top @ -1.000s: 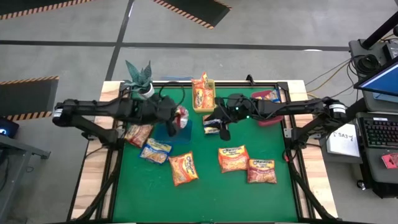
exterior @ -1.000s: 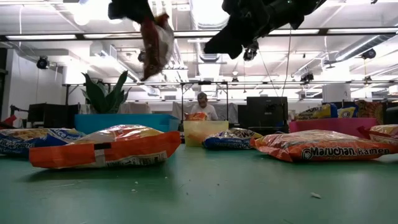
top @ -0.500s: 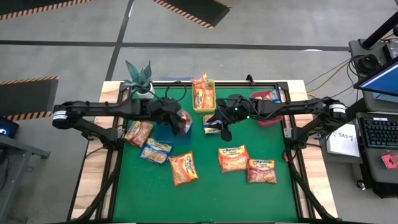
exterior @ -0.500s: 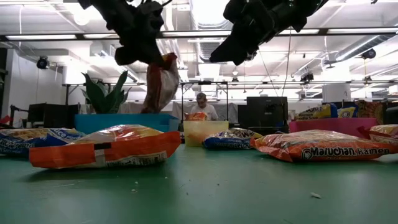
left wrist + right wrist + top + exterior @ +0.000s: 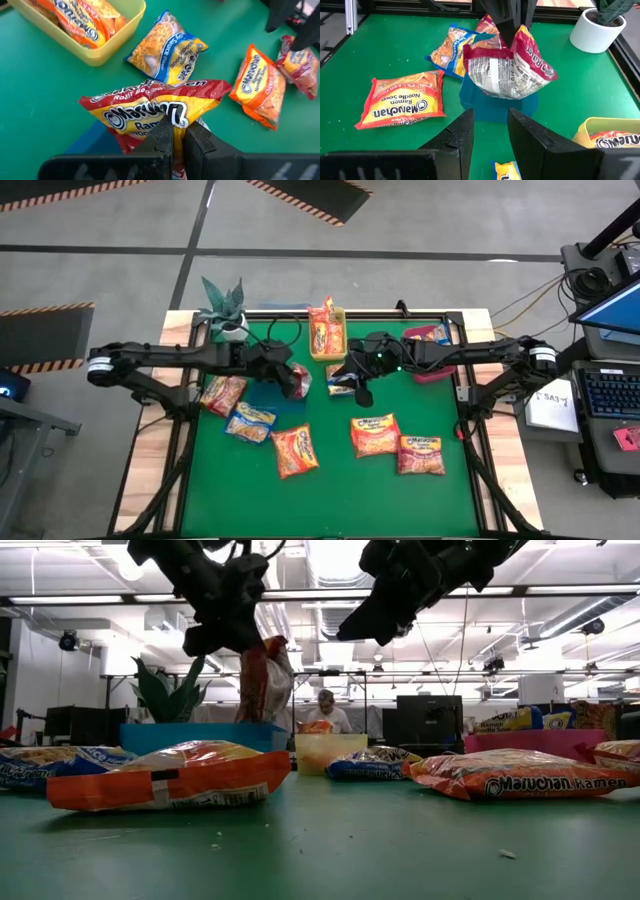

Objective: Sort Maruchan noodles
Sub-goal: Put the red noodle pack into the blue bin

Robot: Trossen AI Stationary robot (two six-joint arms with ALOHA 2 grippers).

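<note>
held packet: red-edged noodle packet (image 5: 296,377) hangs from the left gripper (image 5: 288,376), centre-left of the high view, clear of the mat; in the low view it dangles (image 5: 264,680) in the upper left, long axis roughly vertical
left gripper: fingers pinched narrow on the packet's top edge, seen clamped in the left wrist view (image 5: 174,140)
what lies under it: blue bin (image 5: 270,392) sits just below and slightly left of the packet in the high view; right wrist view shows the packet (image 5: 512,65) directly over the blue bin (image 5: 485,107), not touching
key relation: packet is red-edged, bin beneath is blue; judged no mismatch, the red bin (image 5: 436,368) lies far across at upper right of the mat, nearer the right arm
right gripper: (image 5: 359,388) hovers mid-frame right of centre, fingers apart, holding nothing; right wrist view shows the two fingers spread (image 5: 462,131)
yellow bin: (image 5: 340,313) top centre, orange packets already inside
loose packets: blue-edged packet (image 5: 250,420) and an orange packet (image 5: 223,393) left of the mat's middle, orange packet (image 5: 295,451) lower centre, two more (image 5: 375,434) (image 5: 421,454) lower right, one blue-edged (image 5: 340,383) beside the right gripper
nearer arm for handover: judged right gripper is just beside the held packet, but no pass or carry rightward to the red bin is needed
outcome: judged release here would drop red into blue
</note>
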